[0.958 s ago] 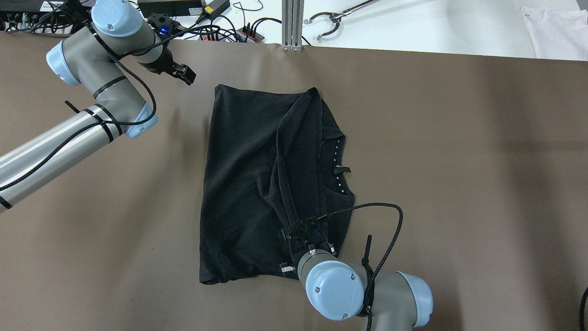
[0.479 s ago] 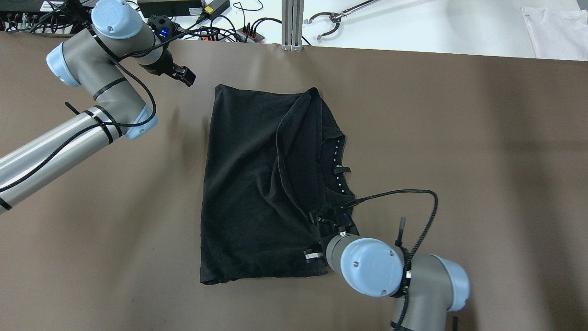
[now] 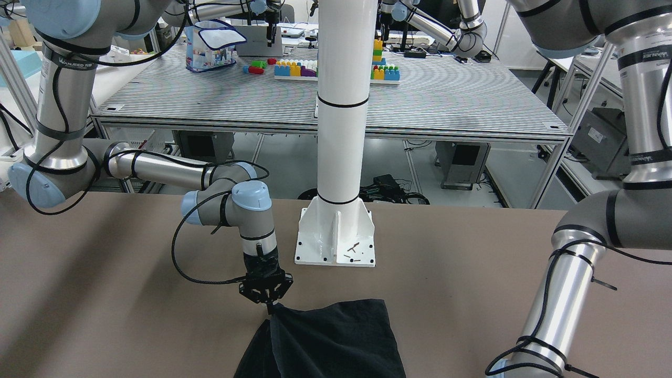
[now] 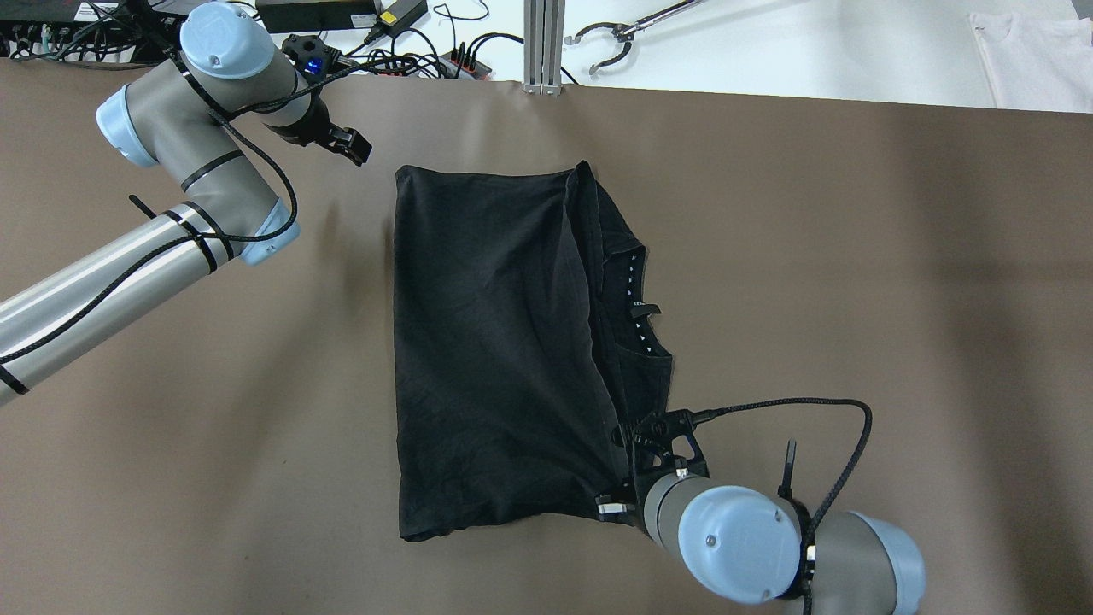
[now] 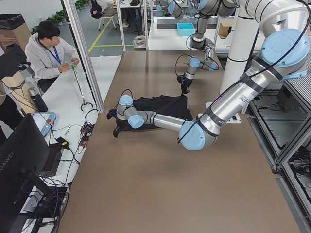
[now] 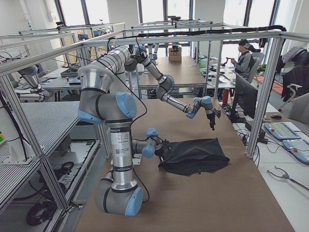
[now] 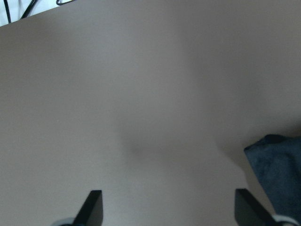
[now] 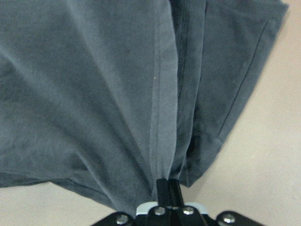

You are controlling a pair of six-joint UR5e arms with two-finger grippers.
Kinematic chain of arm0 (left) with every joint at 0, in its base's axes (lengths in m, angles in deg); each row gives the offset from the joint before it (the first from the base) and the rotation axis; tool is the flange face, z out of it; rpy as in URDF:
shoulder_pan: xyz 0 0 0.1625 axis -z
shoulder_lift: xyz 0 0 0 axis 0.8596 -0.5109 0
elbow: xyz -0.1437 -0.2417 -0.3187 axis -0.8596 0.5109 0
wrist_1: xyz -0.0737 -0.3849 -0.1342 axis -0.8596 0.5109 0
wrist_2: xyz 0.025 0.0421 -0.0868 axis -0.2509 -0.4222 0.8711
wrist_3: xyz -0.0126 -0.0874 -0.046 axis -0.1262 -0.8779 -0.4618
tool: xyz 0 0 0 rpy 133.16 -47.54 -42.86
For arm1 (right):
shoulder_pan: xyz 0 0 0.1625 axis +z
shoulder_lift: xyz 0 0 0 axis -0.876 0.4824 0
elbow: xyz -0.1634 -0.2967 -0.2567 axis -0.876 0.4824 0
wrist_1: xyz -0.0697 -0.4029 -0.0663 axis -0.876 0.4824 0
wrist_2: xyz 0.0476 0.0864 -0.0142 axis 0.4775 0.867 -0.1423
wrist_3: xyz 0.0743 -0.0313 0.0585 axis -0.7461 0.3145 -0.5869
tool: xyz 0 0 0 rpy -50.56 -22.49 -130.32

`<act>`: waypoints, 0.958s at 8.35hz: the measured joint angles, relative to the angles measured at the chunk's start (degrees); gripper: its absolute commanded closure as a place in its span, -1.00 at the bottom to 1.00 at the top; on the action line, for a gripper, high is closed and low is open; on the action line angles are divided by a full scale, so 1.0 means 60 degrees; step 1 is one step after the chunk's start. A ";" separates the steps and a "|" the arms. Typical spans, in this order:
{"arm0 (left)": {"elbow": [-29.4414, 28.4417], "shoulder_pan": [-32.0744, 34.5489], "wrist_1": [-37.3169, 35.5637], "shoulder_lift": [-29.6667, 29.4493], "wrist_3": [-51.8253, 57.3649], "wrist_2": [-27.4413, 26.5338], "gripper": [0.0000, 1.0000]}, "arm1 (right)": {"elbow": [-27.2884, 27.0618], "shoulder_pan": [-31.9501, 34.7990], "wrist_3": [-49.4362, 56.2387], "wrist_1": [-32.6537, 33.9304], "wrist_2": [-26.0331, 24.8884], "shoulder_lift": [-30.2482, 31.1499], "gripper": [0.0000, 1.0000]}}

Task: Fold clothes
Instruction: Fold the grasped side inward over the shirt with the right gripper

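Black garment (image 4: 491, 342) is laid mostly flat on the table (image 4: 854, 256), folded to a rough rectangle. Collar and label are exposed along its right edge. Near-right corner is gathered, lifted and drawn taut.

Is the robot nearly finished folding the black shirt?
Not yet, it seems. Done: the black soft-fabric garment already has one layer folded across itself on the brown table. In hand: the right gripper pinches the cloth at its near edge. To do: the collar side shows uncovered, so more folds look needed; the left gripper is open, off the cloth.
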 measured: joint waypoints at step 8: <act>0.0116 -0.0024 -0.0049 -0.0100 -0.0424 0.0044 -1.00 | 0.0016 -0.0197 -0.1368 -0.0122 -0.1191 -0.0053 -0.87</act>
